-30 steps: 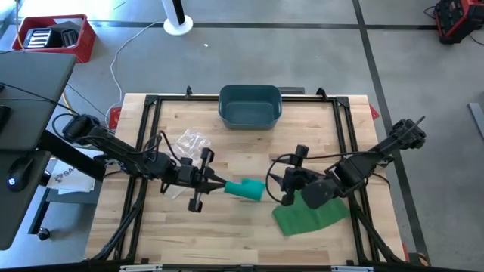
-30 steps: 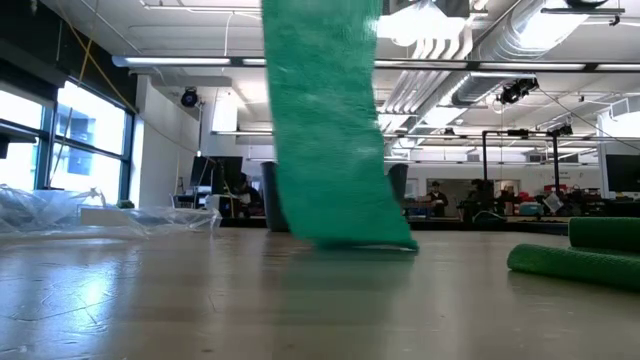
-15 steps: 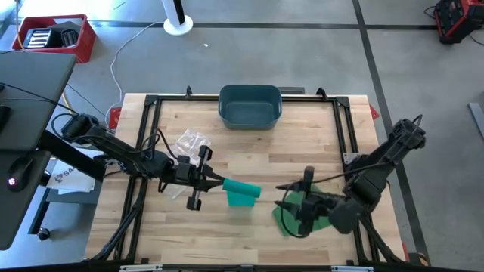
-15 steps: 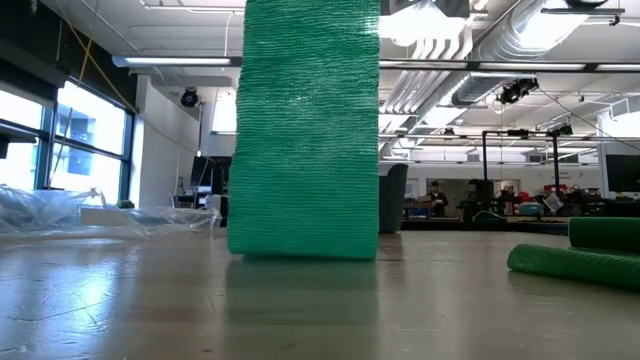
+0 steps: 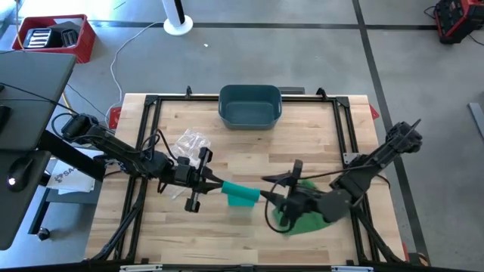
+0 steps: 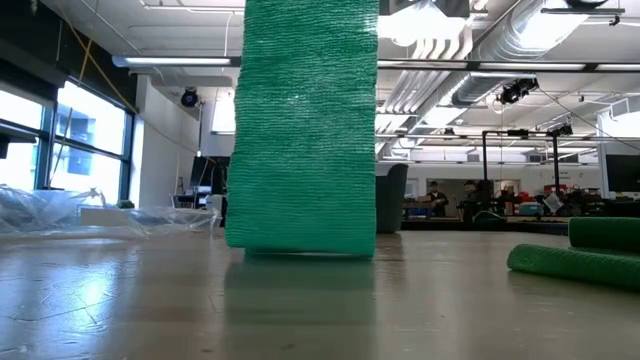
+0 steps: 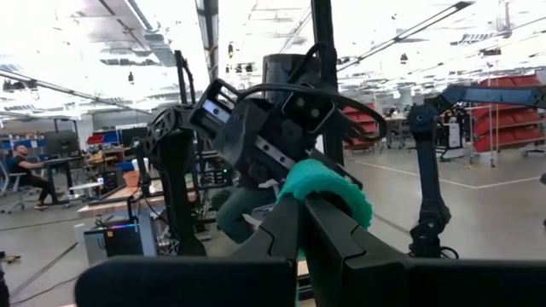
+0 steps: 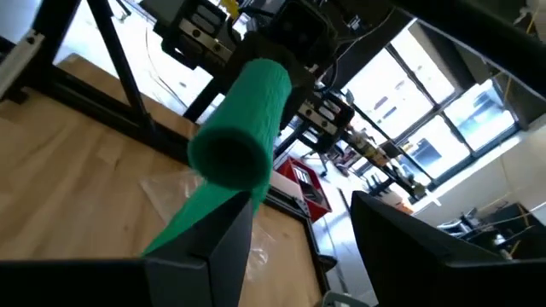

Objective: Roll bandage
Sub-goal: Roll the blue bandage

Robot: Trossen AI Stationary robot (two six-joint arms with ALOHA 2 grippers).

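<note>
Green bandage in left hand hides the fingertips.

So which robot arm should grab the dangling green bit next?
Probably the right. Its gripper is open, right beside the roll and the loose bandage tail. The left gripper is shut on the roll, so it's busy holding.

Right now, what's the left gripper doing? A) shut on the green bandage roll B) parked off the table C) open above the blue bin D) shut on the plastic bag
A: the left gripper is shut on one end of the green bandage roll, held above the table, with a strip hanging down from it in the low view.
</note>
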